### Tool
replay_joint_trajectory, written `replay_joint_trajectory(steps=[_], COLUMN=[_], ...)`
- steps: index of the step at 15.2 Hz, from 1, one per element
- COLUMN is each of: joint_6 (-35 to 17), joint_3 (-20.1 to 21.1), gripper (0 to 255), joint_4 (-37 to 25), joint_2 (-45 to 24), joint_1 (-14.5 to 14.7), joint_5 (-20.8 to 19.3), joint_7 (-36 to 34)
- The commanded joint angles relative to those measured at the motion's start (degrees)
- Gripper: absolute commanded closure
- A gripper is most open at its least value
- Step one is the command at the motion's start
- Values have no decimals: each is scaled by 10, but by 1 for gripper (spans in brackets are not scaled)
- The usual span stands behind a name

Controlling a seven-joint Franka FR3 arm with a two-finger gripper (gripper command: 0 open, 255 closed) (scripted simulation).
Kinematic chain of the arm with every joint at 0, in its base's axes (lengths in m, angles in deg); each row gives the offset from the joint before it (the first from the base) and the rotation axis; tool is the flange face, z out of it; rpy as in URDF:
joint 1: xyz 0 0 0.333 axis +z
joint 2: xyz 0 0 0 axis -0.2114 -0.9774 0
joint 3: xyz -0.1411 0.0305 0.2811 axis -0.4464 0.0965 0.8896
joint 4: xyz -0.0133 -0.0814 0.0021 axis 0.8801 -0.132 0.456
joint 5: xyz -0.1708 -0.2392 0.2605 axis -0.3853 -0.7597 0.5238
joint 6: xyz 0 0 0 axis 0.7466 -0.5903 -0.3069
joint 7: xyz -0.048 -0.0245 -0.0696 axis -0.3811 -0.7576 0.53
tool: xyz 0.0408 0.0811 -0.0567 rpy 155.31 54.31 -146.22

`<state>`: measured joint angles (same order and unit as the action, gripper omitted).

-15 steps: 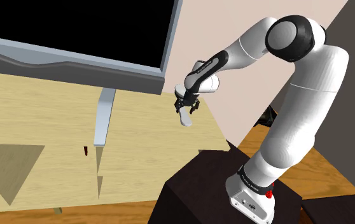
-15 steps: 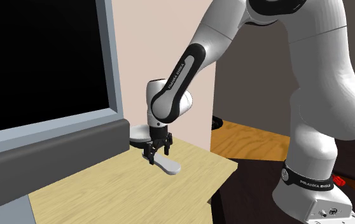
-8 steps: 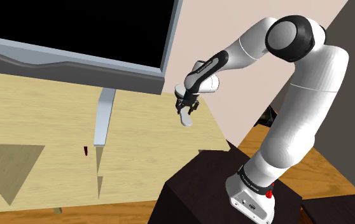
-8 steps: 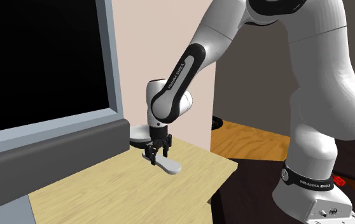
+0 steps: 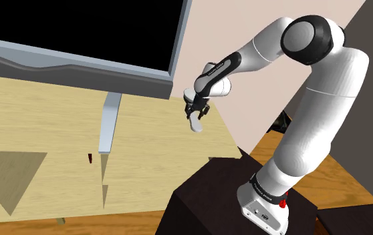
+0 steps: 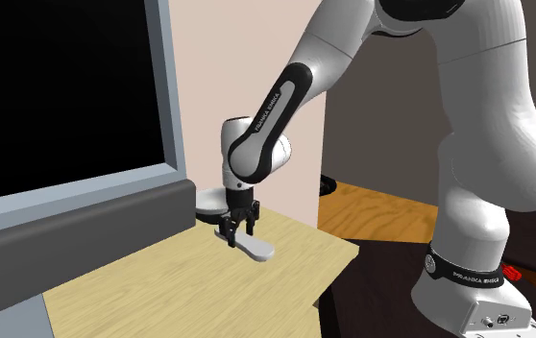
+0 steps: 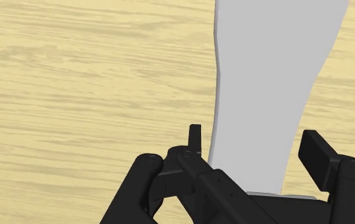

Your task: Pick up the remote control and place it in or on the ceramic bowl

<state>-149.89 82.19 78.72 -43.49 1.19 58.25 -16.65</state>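
Remote control (image 7: pixel 271 95) is seen lying flat on the wooden table (image 7: pixel 74 76), directly under the hand (image 7: pixel 256 140), with its long body running out ahead of the fingers. The hand is spread, with one finger stood either side of the remote's narrower end. A slim gap is seen at each side, so nothing is gripped yet.

Handling, as judged:
- The remote is drawn plain light grey with no buttons, and is expected to be light, stiff and not fragile.
- The casing looks smooth, so slip is possible.
- It should be taken across the narrow width.
- A hold this close to one end may let the long free end droop or swing, so a hold nearer mid-length would be steadier.

In the second exterior view the remote (image 6: pixel 252 249) is placed near the table (image 6: pixel 160 278) corner, below the hand (image 6: pixel 235 230). A grey rounded rim just behind the hand is taken to be the bowl (image 6: pixel 207 203).

Hard to make out:
- The remote's far end is cut off in the wrist view.
- The remote's near end is covered by the hand.
- The bowl is partly masked, so its depth cannot be told.
- Fingertip contact with the table cannot be told.
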Motion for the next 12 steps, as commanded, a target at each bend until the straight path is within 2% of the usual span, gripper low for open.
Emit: replay_joint_trajectory(steps=[1, 12], joint_6=[13, 93], joint_3=[-1, -7], gripper=[255, 255], joint_4=[-1, -8], joint_2=[12, 85], joint_1=[1, 5], joint_5=[-3, -19], joint_7=[-2, -15])
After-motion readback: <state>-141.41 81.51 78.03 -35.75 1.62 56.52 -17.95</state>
